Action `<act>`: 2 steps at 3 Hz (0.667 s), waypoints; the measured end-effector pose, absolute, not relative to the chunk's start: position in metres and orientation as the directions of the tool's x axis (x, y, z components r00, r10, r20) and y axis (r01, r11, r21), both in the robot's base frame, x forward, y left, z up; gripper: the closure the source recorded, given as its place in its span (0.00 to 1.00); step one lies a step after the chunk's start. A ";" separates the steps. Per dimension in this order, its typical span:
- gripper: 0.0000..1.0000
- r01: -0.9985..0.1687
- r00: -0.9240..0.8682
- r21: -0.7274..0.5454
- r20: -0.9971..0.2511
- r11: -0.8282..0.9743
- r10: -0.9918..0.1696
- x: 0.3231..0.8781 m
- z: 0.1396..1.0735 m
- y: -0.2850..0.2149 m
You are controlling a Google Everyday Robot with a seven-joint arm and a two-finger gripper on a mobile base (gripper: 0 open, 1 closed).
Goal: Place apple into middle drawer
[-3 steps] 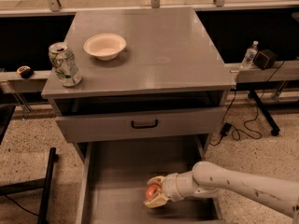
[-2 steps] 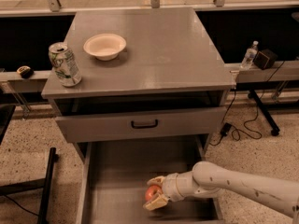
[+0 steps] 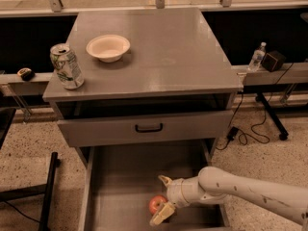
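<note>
Flooring [image 3: 269, 143] of speckled stone spreads around a grey metal counter [image 3: 163, 57], with a dark recess and a low ledge running behind it on both sides. Below the counter top sits a shut drawer front [image 3: 106, 129] with a black handle [image 3: 148, 128]. Under that, the middle drawer [image 3: 125, 177] is pulled out towards the near side. A white arm [image 3: 250, 194] reaches in from the near right, and its end effector [image 3: 162, 198] sits low inside the drawer, fingers spread apart. On the counter's far left stand a white bowl [image 3: 108, 47] and, left of it, a drinks can [image 3: 66, 66]. A water bottle [image 3: 257, 57] stands on the right ledge. The apple [image 3: 156, 204] lies on the drawer floor between the fingers, closer to the near one.
</note>
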State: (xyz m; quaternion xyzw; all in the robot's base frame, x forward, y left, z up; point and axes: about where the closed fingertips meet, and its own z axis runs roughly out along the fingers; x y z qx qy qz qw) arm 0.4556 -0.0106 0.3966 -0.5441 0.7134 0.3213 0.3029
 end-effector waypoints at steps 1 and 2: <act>0.00 -0.979 -0.181 0.094 -0.800 0.180 -0.572 0.452 0.405 -0.009; 0.00 -0.994 -0.072 0.011 -0.814 0.109 -0.576 0.435 0.446 -0.013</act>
